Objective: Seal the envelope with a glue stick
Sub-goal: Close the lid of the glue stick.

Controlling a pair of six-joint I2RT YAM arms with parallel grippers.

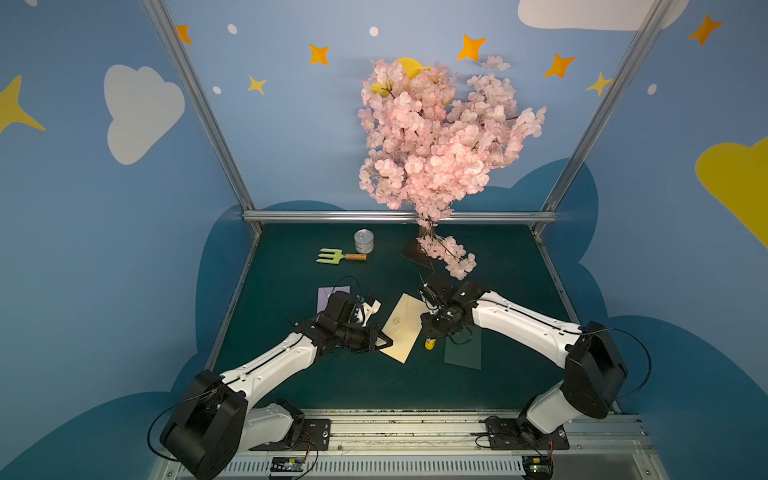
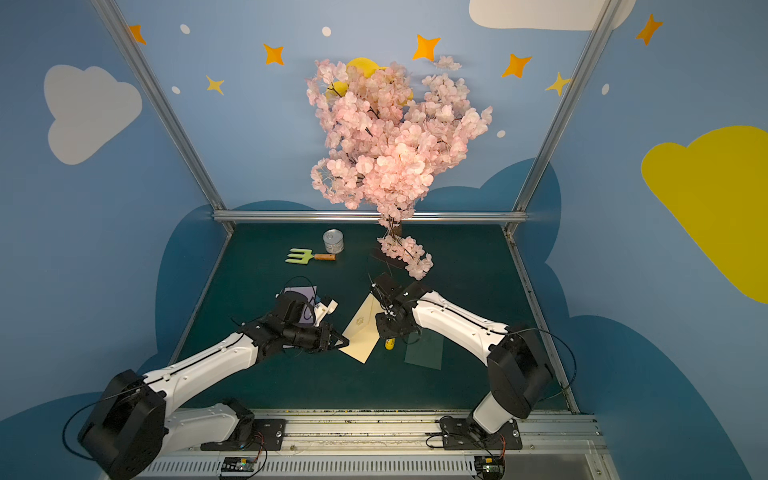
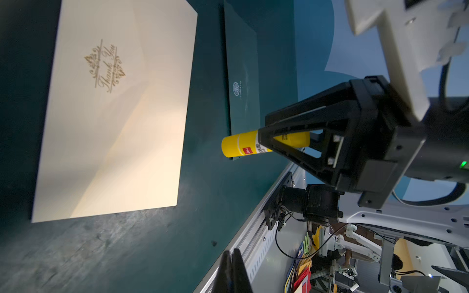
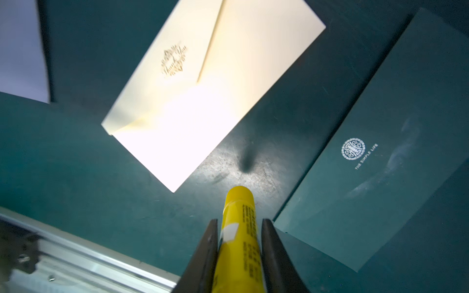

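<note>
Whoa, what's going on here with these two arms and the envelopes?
The right gripper is shut on a yellow glue stick, cap still on. It holds the stick cap-down close over the table, between the cream envelope and a dark green envelope. The left gripper is shut and empty at the cream envelope's edge; whether it touches the paper is unclear. The cream envelope lies flat with its flap folded over.

Both top views are evenly lit and pretty sharp, though the silver aluminium frame posts (image 1: 203, 108) splay out from fisheye stretch. In the right wrist view the pale cream paper envelope (image 4: 215, 88) blows out white mid-sheet and its emblem is smeary. The yellow plastic glue stick (image 4: 239, 215) drops a soft dark blob of shadow on the dark green table mat (image 4: 101, 177).
</note>
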